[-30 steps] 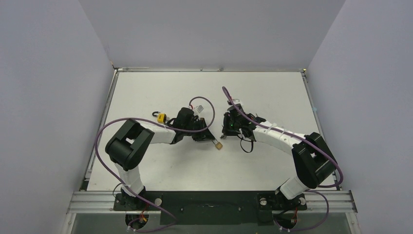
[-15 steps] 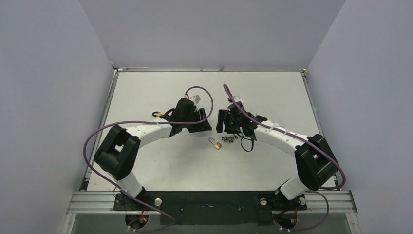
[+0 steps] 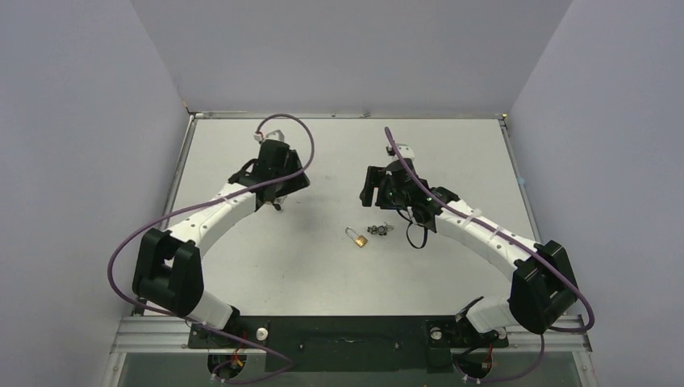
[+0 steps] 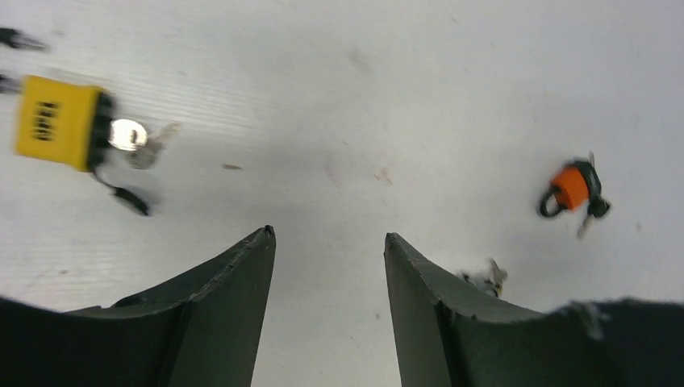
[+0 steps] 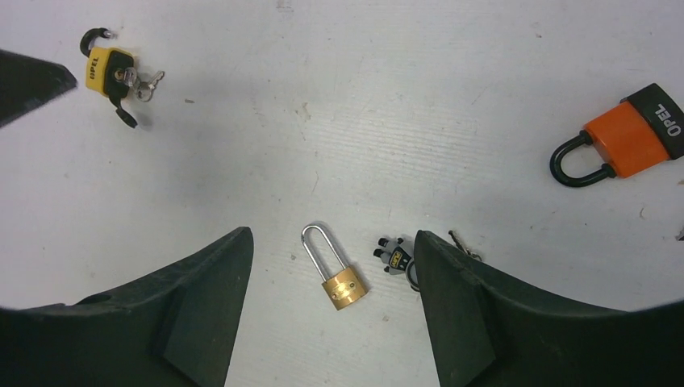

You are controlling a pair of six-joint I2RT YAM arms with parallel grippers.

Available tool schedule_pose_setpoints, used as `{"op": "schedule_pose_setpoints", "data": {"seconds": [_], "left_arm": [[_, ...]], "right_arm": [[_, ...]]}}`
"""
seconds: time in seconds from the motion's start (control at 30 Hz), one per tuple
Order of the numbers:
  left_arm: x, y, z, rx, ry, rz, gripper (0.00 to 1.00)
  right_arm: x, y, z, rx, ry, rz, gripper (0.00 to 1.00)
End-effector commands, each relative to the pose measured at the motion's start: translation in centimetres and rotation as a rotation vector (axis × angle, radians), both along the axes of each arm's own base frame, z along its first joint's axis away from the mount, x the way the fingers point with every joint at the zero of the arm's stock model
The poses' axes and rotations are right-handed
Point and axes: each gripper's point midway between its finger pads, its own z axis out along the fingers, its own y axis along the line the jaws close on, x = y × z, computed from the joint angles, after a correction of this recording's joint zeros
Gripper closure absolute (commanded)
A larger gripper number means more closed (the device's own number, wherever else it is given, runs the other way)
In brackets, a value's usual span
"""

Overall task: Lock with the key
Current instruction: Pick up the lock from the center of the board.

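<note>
Brass padlock (image 5: pixel 339 272) lies flat on the white table (image 3: pixel 452 153), near its middle and between the two arms, touched by neither. It has a small gold body and a long silver shackle; whether the shackle is latched cannot be told at this size. Key bunch (image 5: pixel 395 256) with black heads sits just beside the body, and its far side is cut off by a finger of the right gripper (image 5: pixel 332 235). That gripper hangs above the table with its jaws spread and nothing between them; in the right wrist view its fingers frame the padlock without contact. Orange padlock (image 5: pixel 625 145) lies well apart toward the right arm's side, with a black band lettered OPEL and a black shackle. It is hidden under the right arm in the top view. Yellow padlock (image 4: pixel 60 121) lies on the left arm's side with a silver key (image 4: pixel 125 135) in its keyway. Its black shackle looks swung out in the right wrist view and is cut off at the frame edge in the left wrist view, which is blurred. Left gripper (image 4: pixel 327 234) hovers near it, jaws apart and empty. The top view does not show the yellow padlock clearly under the left wrist.
</note>
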Motion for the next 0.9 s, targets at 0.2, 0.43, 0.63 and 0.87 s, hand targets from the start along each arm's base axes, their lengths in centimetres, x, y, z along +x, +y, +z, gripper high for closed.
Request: {"op": "schedule_pose_setpoints", "data": {"seconds": [0.2, 0.43, 0.63, 0.87], "left_arm": [[6.3, 16.3, -2.0, -0.048, 0.084, 0.643, 0.5], [9.0, 19.5, -5.3, -0.062, 0.155, 0.806, 0.46], [9.5, 19.3, -9.0, -0.103, 0.251, 0.823, 0.48], [8.0, 18.5, -11.1, -0.136, 0.296, 0.86, 0.56]], "right_arm": [[0.8, 0.8, 2.5, 0.035, -0.05, 0.02, 0.32], [0.5, 0.6, 2.0, 0.02, -0.037, 0.027, 0.32], [0.2, -0.1, 1.5, 0.008, -0.029, 0.021, 0.32], [0.4, 0.1, 0.9, 0.011, -0.006, 0.033, 0.34]]}}
